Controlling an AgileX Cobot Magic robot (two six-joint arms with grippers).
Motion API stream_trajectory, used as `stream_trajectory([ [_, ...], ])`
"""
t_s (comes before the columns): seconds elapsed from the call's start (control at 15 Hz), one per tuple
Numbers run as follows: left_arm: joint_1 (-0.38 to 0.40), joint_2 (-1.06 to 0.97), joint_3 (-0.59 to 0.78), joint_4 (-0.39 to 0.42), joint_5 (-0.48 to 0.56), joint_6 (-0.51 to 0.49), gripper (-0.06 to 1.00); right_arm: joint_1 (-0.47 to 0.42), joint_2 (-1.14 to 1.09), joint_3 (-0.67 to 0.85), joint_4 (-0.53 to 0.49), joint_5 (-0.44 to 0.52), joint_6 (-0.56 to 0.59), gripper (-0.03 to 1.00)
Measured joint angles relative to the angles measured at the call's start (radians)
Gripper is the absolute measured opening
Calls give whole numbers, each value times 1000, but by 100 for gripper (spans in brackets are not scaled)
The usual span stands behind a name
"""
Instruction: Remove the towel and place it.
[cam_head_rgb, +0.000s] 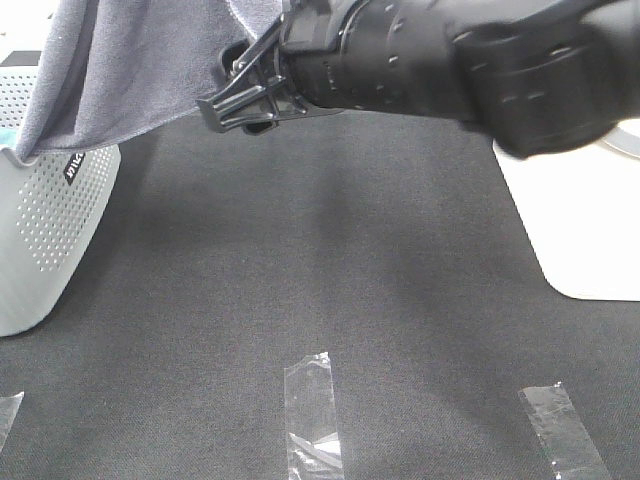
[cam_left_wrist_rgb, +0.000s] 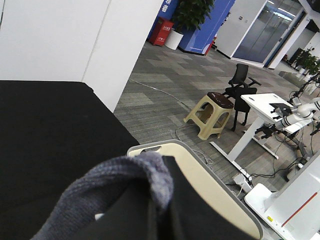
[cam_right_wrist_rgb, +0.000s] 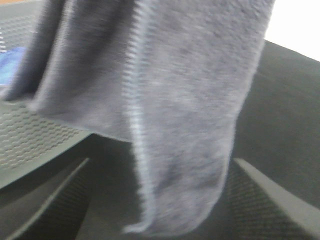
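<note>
The slate-grey towel (cam_head_rgb: 120, 70) hangs in the air at the top left, its lower edge hanging free, its left corner in front of the rim of the perforated grey basket (cam_head_rgb: 50, 230). In the left wrist view a bunched fold of the towel (cam_left_wrist_rgb: 125, 175) sits in my left gripper (cam_left_wrist_rgb: 155, 205), which is shut on it; this gripper is out of the exterior view. My right gripper (cam_head_rgb: 235, 95) reaches across from the right to the towel's right edge. In the right wrist view the towel (cam_right_wrist_rgb: 180, 100) hangs just ahead of the right gripper (cam_right_wrist_rgb: 162, 165), whose fingers (cam_right_wrist_rgb: 55, 195) are spread open.
A white board (cam_head_rgb: 580, 220) lies on the dark table at the right; it shows as a beige tray with a grey rim in the left wrist view (cam_left_wrist_rgb: 210, 185). Clear tape strips (cam_head_rgb: 312, 415) mark the table's front. A blue cloth (cam_right_wrist_rgb: 10, 65) lies in the basket.
</note>
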Motion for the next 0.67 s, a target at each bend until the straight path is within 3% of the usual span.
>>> stream_trajectory([
  [0.13, 0, 0, 0, 0, 0, 0, 0, 0, 11, 0, 5, -51, 0, 71],
  [0.2, 0, 0, 0, 0, 0, 0, 0, 0, 11, -1, 5, -102, 1, 63],
  [0.47, 0, 0, 0, 0, 0, 0, 0, 0, 11, -1, 5, -127, 1, 53],
  [0.67, 0, 0, 0, 0, -2, 0, 0, 0, 11, -1, 4, -163, 1, 38],
])
